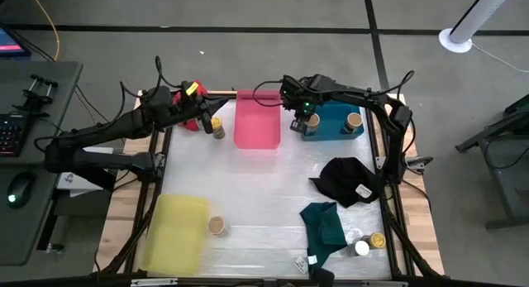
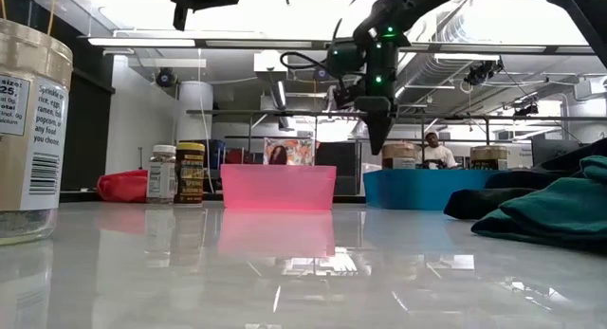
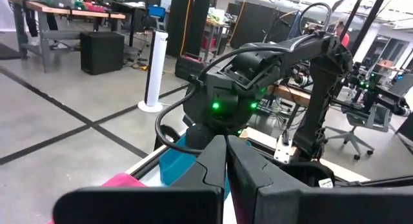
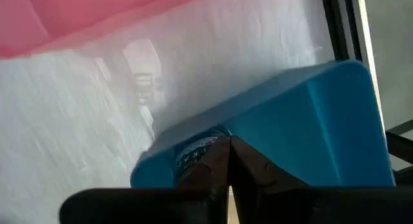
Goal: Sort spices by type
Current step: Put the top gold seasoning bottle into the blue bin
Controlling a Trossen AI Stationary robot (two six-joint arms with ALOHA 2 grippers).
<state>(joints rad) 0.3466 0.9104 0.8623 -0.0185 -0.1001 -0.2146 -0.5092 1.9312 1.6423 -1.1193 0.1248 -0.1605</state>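
Jars look light, rigid and slick, best pinched across the body: right gripper, fingers together, hangs over the blue tray, where two jars stand.

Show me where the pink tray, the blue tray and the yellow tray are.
pink plastic tray [image 1: 257,121], high view, bare floor.
blue plastic tray [image 1: 331,120], high view, bare floor between jars.
yellow plastic tray [image 1: 175,231], high view, middle.
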